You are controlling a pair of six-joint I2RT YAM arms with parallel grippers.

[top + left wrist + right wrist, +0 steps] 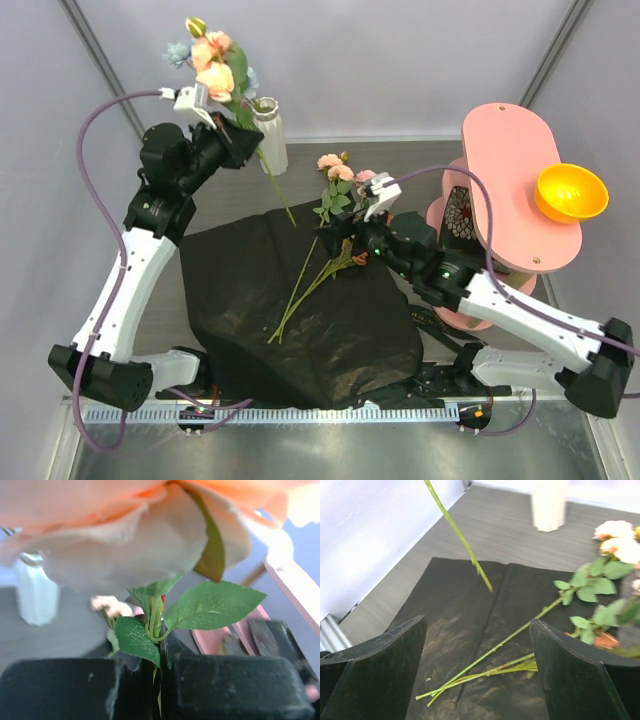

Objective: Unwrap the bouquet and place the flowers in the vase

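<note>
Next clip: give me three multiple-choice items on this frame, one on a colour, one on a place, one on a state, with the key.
1. The vase is: A white, B orange, C black.
2. The loose flowers' stem ends lie: A in the vase, B on the black paper, C on the floor.
3. The left gripper is: A open, B shut on paper, C shut on flower stems.
Key: 1 A, the ribbed cylinder is white; 2 B, the green ends cross the dark sheet; 3 C, the stems pass between closed fingers.
</note>
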